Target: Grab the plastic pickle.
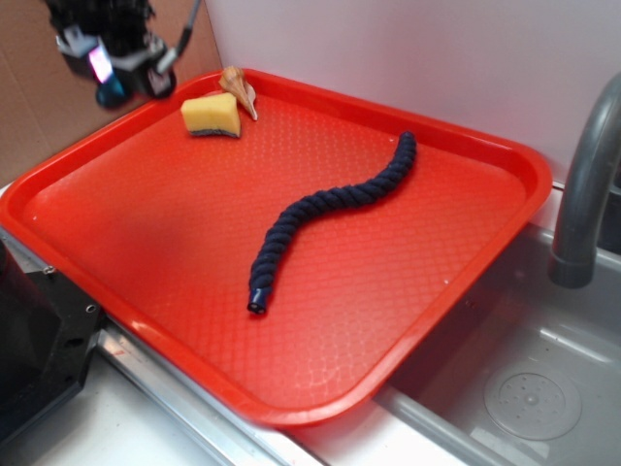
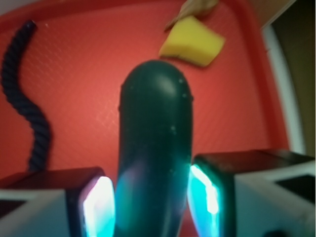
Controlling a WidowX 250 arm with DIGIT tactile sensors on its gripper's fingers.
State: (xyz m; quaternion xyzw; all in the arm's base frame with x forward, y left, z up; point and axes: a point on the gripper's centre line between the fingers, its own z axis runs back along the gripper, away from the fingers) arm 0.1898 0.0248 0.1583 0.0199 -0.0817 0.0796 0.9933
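In the wrist view we see the two fingers (image 2: pixel 101 202) closed against the sides of the plastic pickle (image 2: pixel 155 148), their inner faces lit teal where they meet it. The pickle stands between them with its rounded end pointing away from the camera, dark green with small bumps. We judge the hold to be low on the body, near one end, so most of its length sticks out past the fingertips; a grip nearer the middle would resist twisting better.

In the exterior view the gripper (image 1: pixel 112 94) hangs above the far left corner of the red tray (image 1: pixel 505 160), clear of its surface. A teal tip shows under it, which we take for the pickle. So the pickle is off the tray and in the gripper; we judge the grab made.

On the tray, the yellow sponge (image 1: pixel 212 115) lies in the far left corner with a tan shell-like piece (image 1: pixel 239 89) touching its far side. The navy rope (image 1: pixel 330 218) curves across the middle, well apart from both. The sink faucet (image 1: pixel 587 184) stands beyond the right edge.
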